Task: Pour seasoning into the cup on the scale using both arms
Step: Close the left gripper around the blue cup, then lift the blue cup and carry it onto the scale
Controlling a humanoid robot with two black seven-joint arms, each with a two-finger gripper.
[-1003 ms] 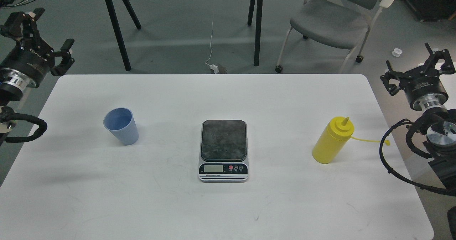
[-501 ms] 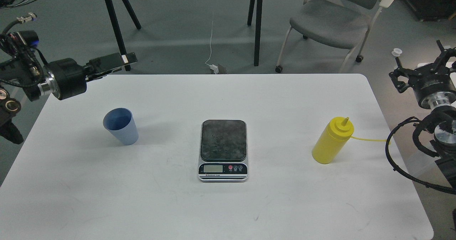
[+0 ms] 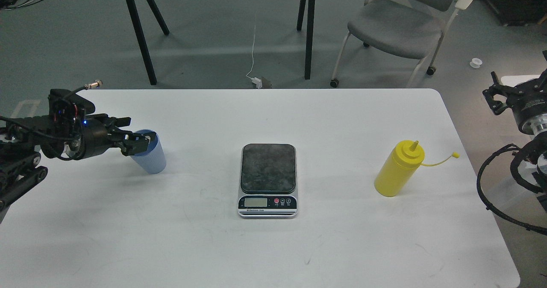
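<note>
The light-blue cup (image 3: 150, 159) stands upright on the left part of the white table (image 3: 273, 254). My left gripper (image 3: 133, 135) slants down at the cup's rim from the left, its fingers apart, and it hides part of the rim; whether it touches the cup I cannot tell. The scale (image 3: 268, 168) lies in the middle with a bare dark plate. The yellow seasoning bottle (image 3: 399, 169) stands upright on the right, with its cap strap hanging to the right. My right gripper (image 3: 501, 95) is open beyond the table's right edge, well apart from the bottle.
A grey chair (image 3: 397, 23) and black table legs (image 3: 141, 36) stand on the floor behind the table. Black cable loops (image 3: 487, 194) of my right arm hang past the table's right edge.
My left arm has swung down from above the table's far-left corner to the cup's rim. My right gripper has drifted right, toward the view's edge. The bottle's cap strap has swung up.
</note>
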